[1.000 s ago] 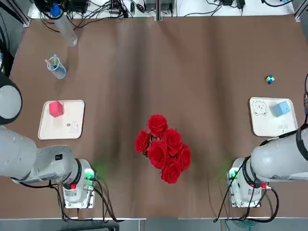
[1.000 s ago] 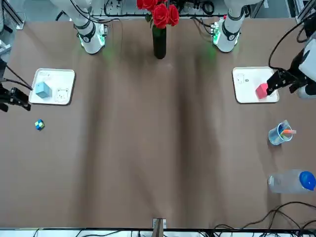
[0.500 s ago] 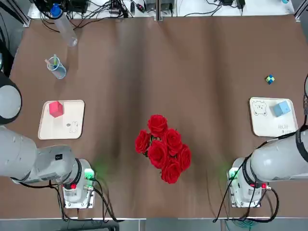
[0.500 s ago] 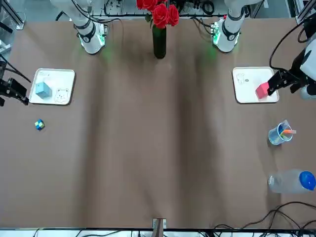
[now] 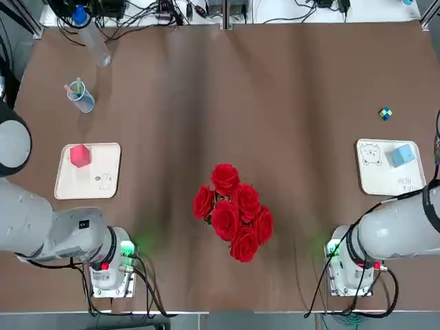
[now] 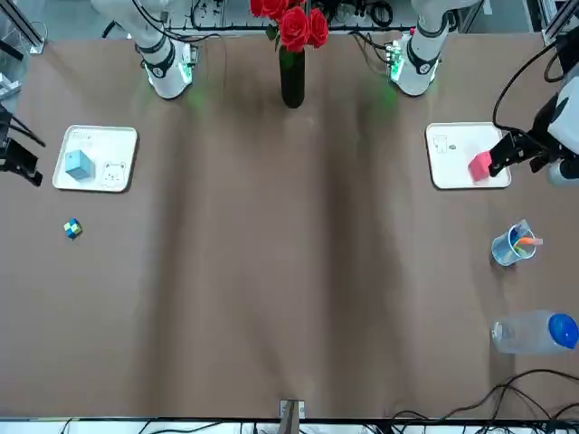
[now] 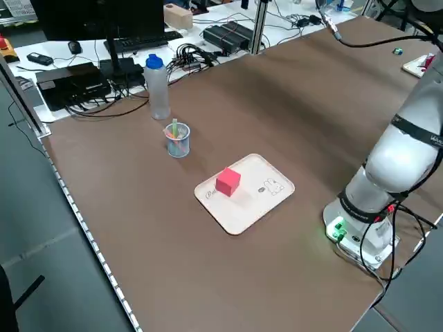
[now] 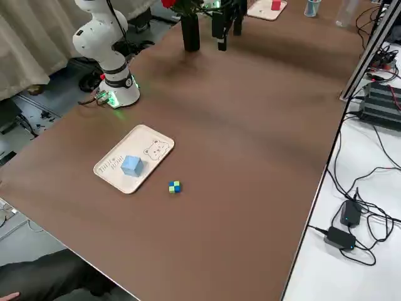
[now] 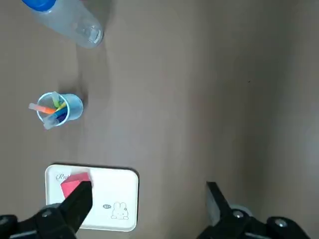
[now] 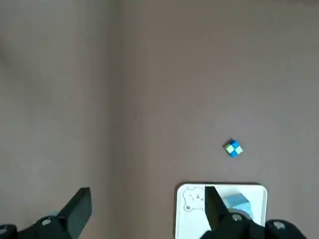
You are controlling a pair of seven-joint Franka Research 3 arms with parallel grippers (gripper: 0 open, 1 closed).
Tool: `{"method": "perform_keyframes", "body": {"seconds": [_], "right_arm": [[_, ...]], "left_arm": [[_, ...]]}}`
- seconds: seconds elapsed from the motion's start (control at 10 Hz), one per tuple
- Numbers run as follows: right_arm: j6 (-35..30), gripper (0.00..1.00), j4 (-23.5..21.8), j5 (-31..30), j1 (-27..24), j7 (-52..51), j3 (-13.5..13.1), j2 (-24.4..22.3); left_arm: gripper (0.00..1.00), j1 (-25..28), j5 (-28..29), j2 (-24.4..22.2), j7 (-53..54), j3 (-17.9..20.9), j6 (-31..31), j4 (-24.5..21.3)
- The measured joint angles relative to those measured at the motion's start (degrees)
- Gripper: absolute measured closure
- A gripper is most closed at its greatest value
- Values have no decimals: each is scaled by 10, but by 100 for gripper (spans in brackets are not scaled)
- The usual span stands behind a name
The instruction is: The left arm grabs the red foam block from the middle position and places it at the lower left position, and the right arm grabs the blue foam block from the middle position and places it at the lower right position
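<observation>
The red foam block point(image 5: 80, 155) sits on a cream tray point(image 5: 103, 182) at the table's left side; the left side view shows the block point(image 7: 228, 181) resting flat. The blue foam block point(image 5: 401, 155) lies on a matching tray point(image 5: 381, 180) at the right side. My left gripper point(image 9: 147, 199) hangs open high over the table, and one of its fingers partly covers the red block point(image 9: 74, 183). My right gripper point(image 10: 147, 201) is also open and raised, with the blue block point(image 10: 238, 203) beside one finger. Neither gripper holds anything.
A vase of red roses point(image 5: 232, 210) stands near the front middle between the arm bases. A cup of pens point(image 5: 80, 96) and a standing plastic bottle point(image 5: 93, 38) are at the back left. A small blue-green cube point(image 5: 386, 113) lies behind the right tray.
In the front view my right gripper has drawn back from the blue block's tray toward the table's edge. The left gripper has shifted slightly. Both blocks stay put.
</observation>
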Motion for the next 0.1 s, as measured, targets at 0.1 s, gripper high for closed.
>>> {"method": "perform_keyframes", "body": {"seconds": [0.1], "right_arm": [[0, 0, -6, 0, 0, 0, -1, 1]], "left_arm": [[0, 0, 0, 2, 0, 0, 0, 0]]}}
